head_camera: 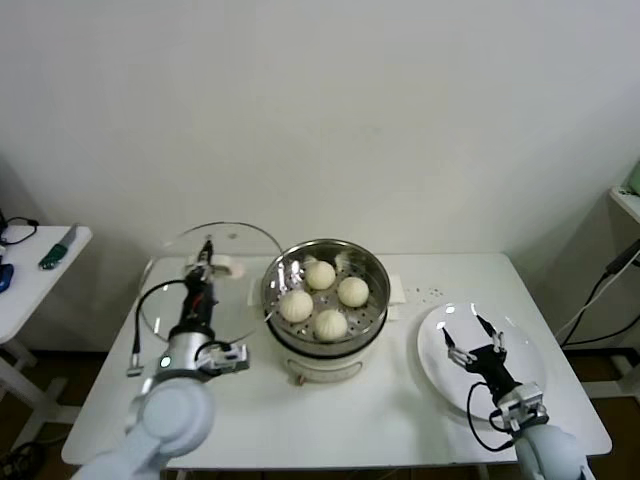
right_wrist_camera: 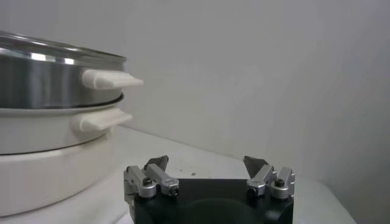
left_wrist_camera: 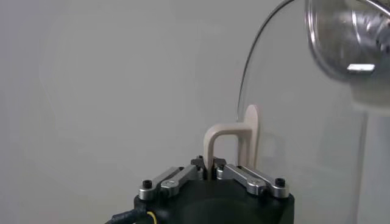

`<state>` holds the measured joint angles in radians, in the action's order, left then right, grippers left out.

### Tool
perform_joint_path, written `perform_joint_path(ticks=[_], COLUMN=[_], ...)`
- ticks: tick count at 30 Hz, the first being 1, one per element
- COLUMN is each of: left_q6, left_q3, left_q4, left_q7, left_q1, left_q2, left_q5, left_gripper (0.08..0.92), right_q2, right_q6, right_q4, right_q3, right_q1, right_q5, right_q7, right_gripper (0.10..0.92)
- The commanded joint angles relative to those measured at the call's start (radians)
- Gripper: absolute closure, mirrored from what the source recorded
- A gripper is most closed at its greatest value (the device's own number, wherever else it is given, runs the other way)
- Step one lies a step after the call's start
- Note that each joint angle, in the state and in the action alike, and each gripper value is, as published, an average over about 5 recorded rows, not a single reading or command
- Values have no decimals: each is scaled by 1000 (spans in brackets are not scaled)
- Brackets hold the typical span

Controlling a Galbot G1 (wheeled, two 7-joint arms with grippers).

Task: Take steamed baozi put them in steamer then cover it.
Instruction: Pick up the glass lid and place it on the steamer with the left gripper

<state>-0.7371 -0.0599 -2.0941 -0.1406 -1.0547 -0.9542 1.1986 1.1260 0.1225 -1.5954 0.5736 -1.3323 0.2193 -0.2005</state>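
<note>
A: From the head view, where do things sit on the white desk [head_camera: 330, 410]?

B: The steamer [head_camera: 325, 300] stands at the middle of the desk, uncovered, with four steamed baozi [head_camera: 323, 296] on its perforated tray. Just beside it on the robot's left, the glass cover [head_camera: 205, 278] is held tilted up on edge. The left pincer [head_camera: 205, 262] is at the cover's cream handle [head_camera: 228, 267]. Well off to the right, the right pincer [head_camera: 475, 340] hangs over a white plate [head_camera: 440, 372], its fingers spread wide and holding nothing.

A: What does the left wrist view show?

B: The left pincer [left_wrist_camera: 208, 170] is closed tight around one leg of the cream handle [left_wrist_camera: 234, 141], which arches up from between the fingertips. The glass cover [left_wrist_camera: 304, 140] curves away behind it, and part of the steamer [left_wrist_camera: 347, 42] shows shiny beyond the cover's edge.

A: And the right wrist view?

B: The right pincer [right_wrist_camera: 207, 165] is wide open and empty. The steamer [right_wrist_camera: 55, 122] is off to one side, steel pot above cream base, each with a side handle [right_wrist_camera: 109, 79] pointing outward. It stands apart from the fingers.
</note>
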Motion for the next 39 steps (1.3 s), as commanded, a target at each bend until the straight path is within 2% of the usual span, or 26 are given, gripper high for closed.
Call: perform_joint_path(ticks=[1, 14, 18, 27, 39], left_q6=[-48, -48, -48, -48, -48], left_q3=[227, 248, 252, 263, 268], left_q4=[130, 274, 308, 370, 407], left_q7=[-138, -155, -157, -141, -138], left_q1=[233, 224, 233, 223, 236], left_q2=[-200, -432, -473, -505, -484], left_q5=[147, 238, 254, 262, 257], left_gripper=[849, 849, 849, 849, 849], right_q2=[-4, 6, 12, 13, 22], right_q6=[2, 16, 15, 14, 16], right_q4=[8, 26, 14, 6, 13], right_q3=[34, 78, 84, 93, 92], right_q1=[-7, -29, -41, -48, -44], right_q5=[-2, -16, -14, -8, -10], right_q7=[-2, -11, -13, -15, -20], right_gripper=[203, 203, 203, 203, 203])
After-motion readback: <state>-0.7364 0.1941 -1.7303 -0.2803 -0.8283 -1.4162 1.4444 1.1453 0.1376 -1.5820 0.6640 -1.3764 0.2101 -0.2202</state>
